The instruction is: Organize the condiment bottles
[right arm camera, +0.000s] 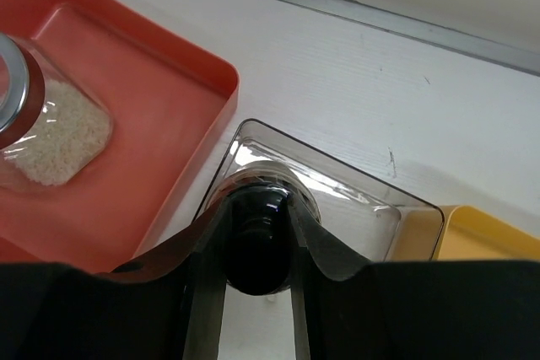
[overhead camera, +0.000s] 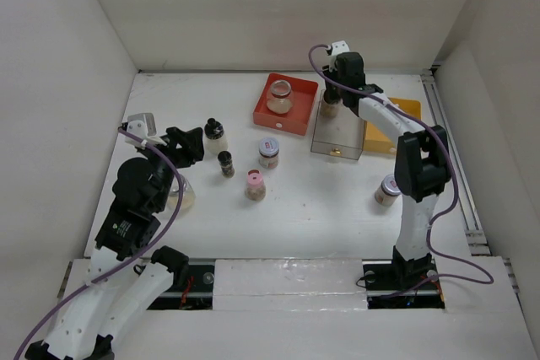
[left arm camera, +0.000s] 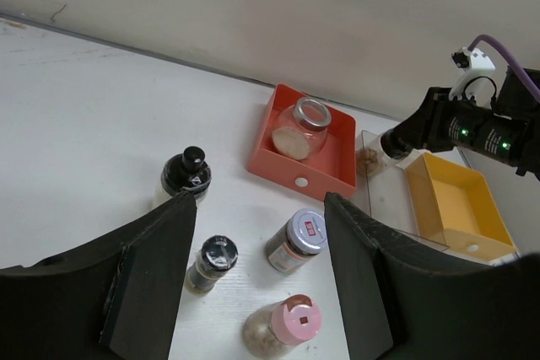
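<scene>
My right gripper (overhead camera: 332, 97) is shut on the black cap of a clear bottle (right arm camera: 260, 242) with tan contents. It holds the bottle upright at the back left corner of the clear tray (overhead camera: 337, 137). My left gripper (overhead camera: 184, 146) is open and empty, left of four upright bottles: a black-capped one (overhead camera: 214, 132), a small black-capped one (overhead camera: 226, 163), a silvery-capped one (overhead camera: 268, 152) and a pink-capped one (overhead camera: 254, 184). A squat glass jar (overhead camera: 280, 96) lies in the red tray (overhead camera: 302, 117). Another silvery-capped jar (overhead camera: 388, 190) stands by the right arm.
A yellow tray (overhead camera: 396, 111) sits right of the clear tray. A glass jar (overhead camera: 182, 197) is partly hidden under the left arm. White walls close in the back and both sides. A rail (overhead camera: 451, 153) runs along the right edge.
</scene>
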Available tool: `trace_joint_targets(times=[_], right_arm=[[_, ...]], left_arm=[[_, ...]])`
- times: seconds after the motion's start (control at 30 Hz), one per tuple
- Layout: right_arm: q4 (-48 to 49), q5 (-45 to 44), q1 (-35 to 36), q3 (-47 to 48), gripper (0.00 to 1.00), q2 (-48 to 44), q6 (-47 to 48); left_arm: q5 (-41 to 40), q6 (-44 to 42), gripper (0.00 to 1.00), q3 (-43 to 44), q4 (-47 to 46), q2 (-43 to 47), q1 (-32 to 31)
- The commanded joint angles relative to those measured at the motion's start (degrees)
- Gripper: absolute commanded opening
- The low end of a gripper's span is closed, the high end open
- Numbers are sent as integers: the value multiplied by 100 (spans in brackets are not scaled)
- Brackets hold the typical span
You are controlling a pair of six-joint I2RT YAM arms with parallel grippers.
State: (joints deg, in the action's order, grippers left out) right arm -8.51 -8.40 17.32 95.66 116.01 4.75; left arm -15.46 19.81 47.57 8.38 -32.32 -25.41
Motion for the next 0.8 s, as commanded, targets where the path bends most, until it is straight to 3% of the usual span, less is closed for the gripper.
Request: trace_joint_targets(times=[0.0,0.2,0.33,0.47,0.5,0.63,0.67,0.77], right_arm=[[570,-47,-10,357,20,63,43],[570,-100,-10,349,51,-77,43],[570,-100,-10,138,60,-481,43],[447,93,174,-353,60,-1219,210],[447,233,375,-477,58,-1377,271],[447,724,1123,-1127,31,-1950,710],[447,891,1281,-1128,16,-1950,798],[508,1612,1879,-1190,13,-1950,930]], left_arm=[[-36,-30,58,-11,-276,-29,1],[-36,-30,58,-11,-276,-29,1],[-36,-30,58,-11,-276,-29,1],[-36,-30,58,-11,-276,-29,1],[-88,-30,58,-11,-276,-29,1],[-211,22,58,-11,-276,-29,1],[-264,23,58,-11,-276,-29,1],[-685,346,58,41,-145,32,1]])
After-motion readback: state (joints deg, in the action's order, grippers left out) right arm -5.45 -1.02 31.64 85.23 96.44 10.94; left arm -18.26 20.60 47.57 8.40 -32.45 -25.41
